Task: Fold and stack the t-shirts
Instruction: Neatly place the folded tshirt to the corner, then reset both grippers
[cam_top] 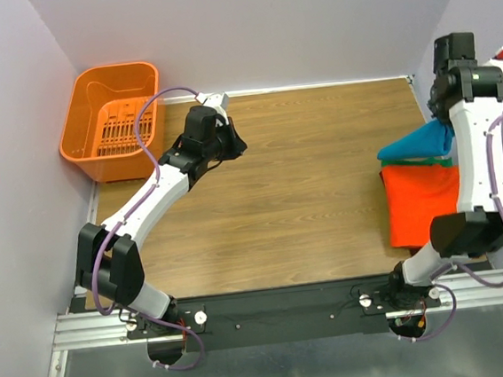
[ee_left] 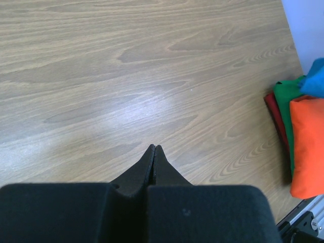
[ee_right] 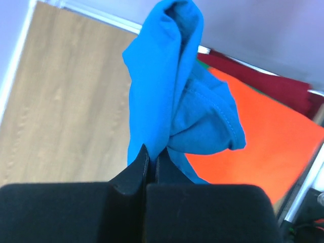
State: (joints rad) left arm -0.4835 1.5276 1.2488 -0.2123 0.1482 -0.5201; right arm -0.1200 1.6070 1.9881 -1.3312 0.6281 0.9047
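1. Top external view: table (cam_top: 306,201), wood-grain top; orange slotted basket (cam_top: 111,113) just off its far left corner, beside the wall.
2. Same view: left arm (cam_top: 146,207) reaches toward the far left part of the table; left gripper (cam_top: 240,145) over bare wood near the basket, well apart from the shirts; its jaws cannot be read from here.
3. Same view: right arm (cam_top: 473,158) stands over the table's right edge; teal-blue t-shirt (cam_top: 417,144) bunched at that arm's wrist end, over the far end of the stack; orange t-shirt (cam_top: 418,204) folded flat on top of the stack; green t-shirt (cam_top: 414,165) shows as a thin strip at the stack's far edge.
4. Left wrist view: left gripper (ee_left: 154,148) with fingers pressed together, tips meeting, nothing between them; bare table (ee_left: 126,76) below.
5. Same view, right margin: dark red t-shirt (ee_left: 273,109) lowest, green t-shirt (ee_left: 285,96) on it, orange t-shirt (ee_left: 308,142) uppermost, edges stepped; a corner of the teal-blue t-shirt (ee_left: 315,81) above them.
6. Right wrist view: right gripper (ee_right: 150,152) pinching a fold of the teal-blue t-shirt (ee_right: 167,86); the cloth is gathered in a loose bundle with a stitched hem showing; whether it touches the stack cannot be told.
7. Same view: orange t-shirt (ee_right: 263,147) lies flat behind the bundle; dark red t-shirt (ee_right: 263,81) shows past its far edge; table (ee_right: 61,101) to the left.
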